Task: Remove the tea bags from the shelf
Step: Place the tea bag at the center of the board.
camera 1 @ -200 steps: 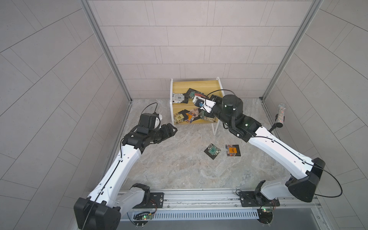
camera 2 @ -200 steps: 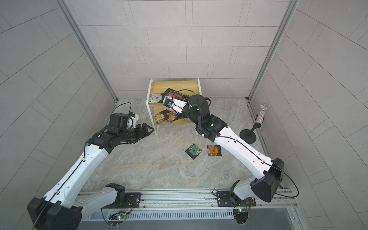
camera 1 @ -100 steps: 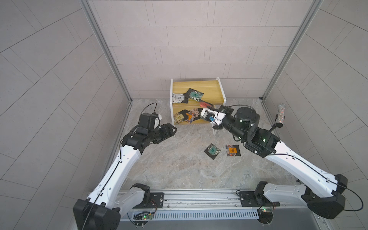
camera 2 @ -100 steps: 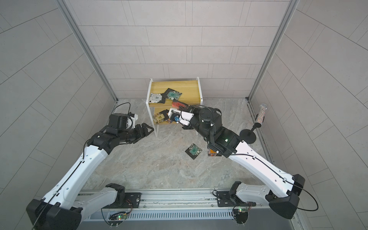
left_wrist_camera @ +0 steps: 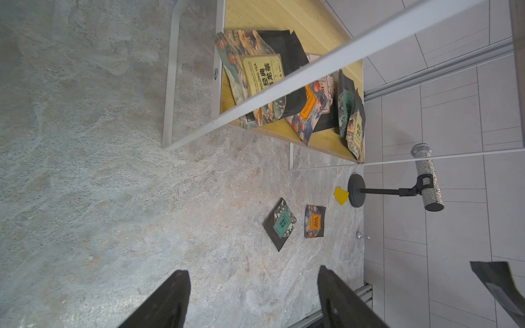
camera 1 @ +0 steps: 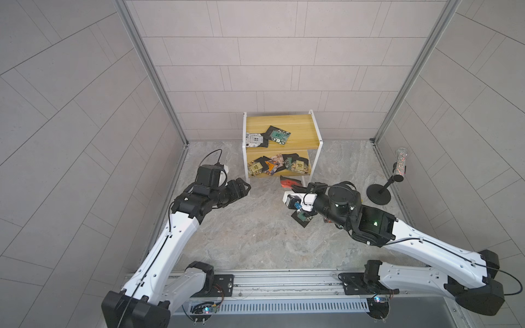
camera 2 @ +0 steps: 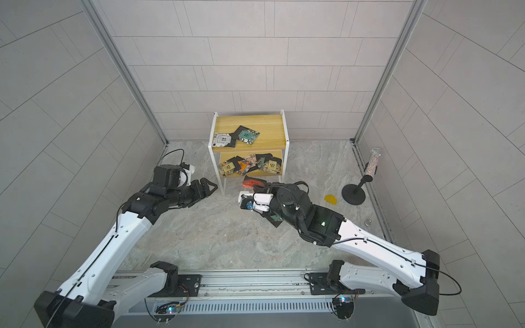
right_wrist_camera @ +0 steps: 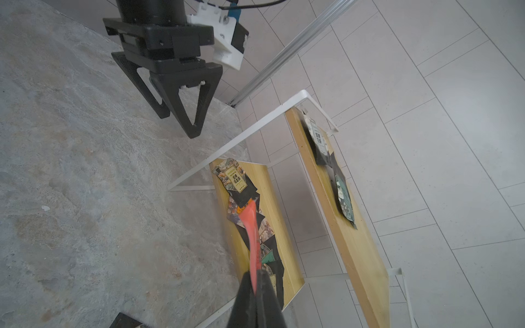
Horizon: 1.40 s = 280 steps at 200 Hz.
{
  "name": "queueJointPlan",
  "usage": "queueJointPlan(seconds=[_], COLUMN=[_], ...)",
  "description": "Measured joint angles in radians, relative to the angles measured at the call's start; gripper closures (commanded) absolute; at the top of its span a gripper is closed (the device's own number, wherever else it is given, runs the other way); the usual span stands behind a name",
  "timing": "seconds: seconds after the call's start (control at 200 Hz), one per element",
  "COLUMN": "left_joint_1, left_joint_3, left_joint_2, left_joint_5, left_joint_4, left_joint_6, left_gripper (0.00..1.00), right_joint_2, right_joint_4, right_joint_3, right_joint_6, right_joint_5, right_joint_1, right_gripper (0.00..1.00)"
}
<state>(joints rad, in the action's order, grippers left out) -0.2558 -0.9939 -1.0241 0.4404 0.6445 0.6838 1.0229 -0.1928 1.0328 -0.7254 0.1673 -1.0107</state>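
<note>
**Red tea bag (camera 1: 288, 181) pulled clear of the shelf (camera 1: 301, 122)**

Swinging back from the shelf and down toward the table (camera 1: 255, 244), the right arm now hangs low in front of it. Its right gripper (right_wrist_camera: 255, 277) is pinched shut on one edge of the red bag. The bag's free end points toward the shelf's lower front corner, off the boards.

Across from it, the left gripper (camera 1: 241, 187) hasn't budged: jaws wide, empty, hovering just left of the shelf's front leg.

Under and beyond the right arm, a teal bag (left_wrist_camera: 279, 224) and an orange bag (left_wrist_camera: 314, 221) already lie side by side on the table.

Farther back, a heap of bags (camera 1: 272, 166) crowds the lower board. A white-labelled bag (camera 1: 255, 139) and a green bag (camera 1: 279, 135) overlap on the top one.

So a third bag is out, I'd say. It wants dropping beside the pair, and roughly half a dozen still wait.
</note>
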Motion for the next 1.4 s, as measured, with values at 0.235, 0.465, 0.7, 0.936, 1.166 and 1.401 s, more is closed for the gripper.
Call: queueJointPlan(seconds=[0.235, 0.465, 0.7, 0.936, 1.166, 1.401], left_joint_1=[0.000, 0.018, 0.059, 0.080, 0.097, 0.114], left_joint_3=[0.031, 0.075, 0.107, 0.135, 0.141, 0.153], left_joint_2=[0.015, 0.020, 0.019, 0.010, 0.006, 0.006], left_joint_5=[-0.021, -0.037, -0.033, -0.019, -0.010, 0.004], left_joint_4=[0.006, 0.010, -0.001, -0.019, -0.029, -0.028], left_joint_6=[-0.003, -0.002, 0.001, 0.001, 0.005, 0.004], left_gripper=[0.22, 0.20, 0.20, 0.20, 0.20, 0.20], right_joint_2=[-0.002, 0.002, 0.062, 0.147, 0.332, 0.472], right_joint_4=[0.006, 0.058, 0.141, 0.283, 0.415, 0.501], right_joint_3=[-0.047, -0.141, -0.248, -0.342, -0.371, -0.369], right_joint_6=[0.031, 0.067, 0.121, 0.175, 0.229, 0.253], right_joint_5=[0.008, 0.013, 0.013, 0.002, -0.005, -0.013], right_joint_1=[-0.013, -0.017, -0.017, -0.017, -0.017, -0.017], right_gripper=[1.00, 1.00, 1.00, 1.00, 1.00, 1.00])
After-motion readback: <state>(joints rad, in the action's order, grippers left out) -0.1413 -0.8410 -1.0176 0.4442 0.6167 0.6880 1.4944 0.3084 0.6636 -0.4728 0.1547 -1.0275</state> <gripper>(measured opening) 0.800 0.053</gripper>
